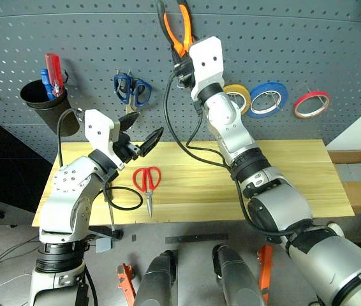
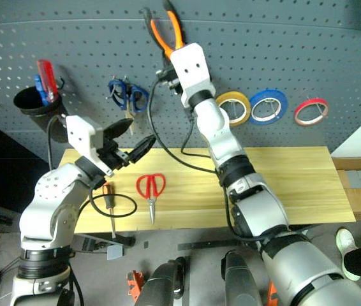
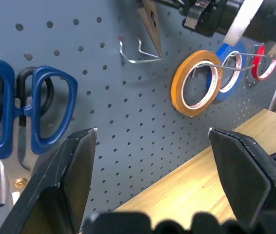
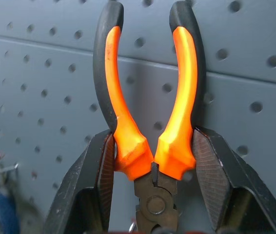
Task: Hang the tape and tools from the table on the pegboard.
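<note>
Holding the pliers (image 4: 150, 131) tight in my right gripper (image 4: 152, 161), I am lifting them up against the pegboard (image 1: 308, 44), handles pointing up. My left gripper (image 1: 143, 134) is hanging wide open with nothing in it, over the table (image 1: 295, 185). The red scissors (image 1: 147, 182) and the screwdriver (image 2: 109, 207) are lying on the table. The red tape (image 1: 312, 104) is hanging on the pegboard.

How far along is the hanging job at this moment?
Done: the red tape hangs on the pegboard. In hand: the right gripper clamps the pliers, handles up against the board. Left: the red-handled scissors and the screwdriver lie on the table; the left gripper is open and empty.
</note>
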